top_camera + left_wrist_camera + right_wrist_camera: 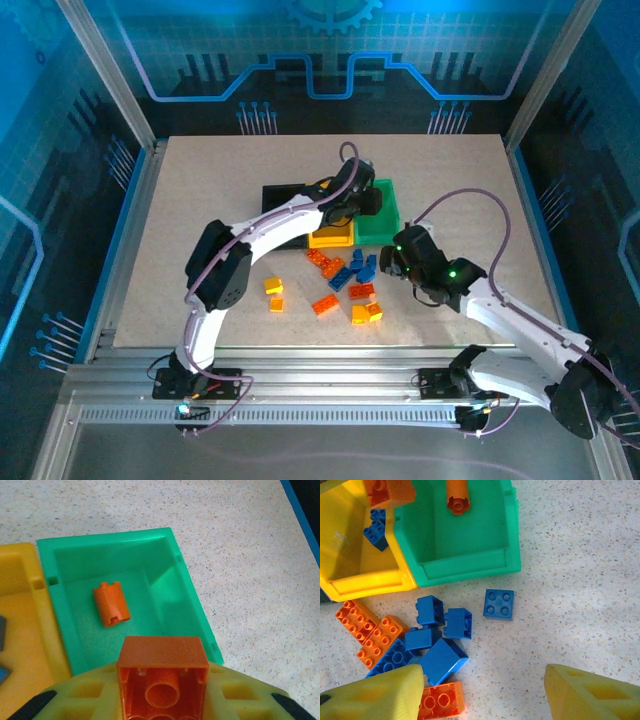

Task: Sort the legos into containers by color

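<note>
Delivering to the green bin: the left pincer grips an orange brick at its 6 o'clock rim; opening should come next. The right pincer, half-open and empty, hovers over blue legos at the bin's 7 o'clock.

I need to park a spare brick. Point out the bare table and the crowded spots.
Bare table lies left of and behind the black bin, and right of the green bin towards the table's edge. Crowded: the brick pile in front of the yellow bin.
</note>
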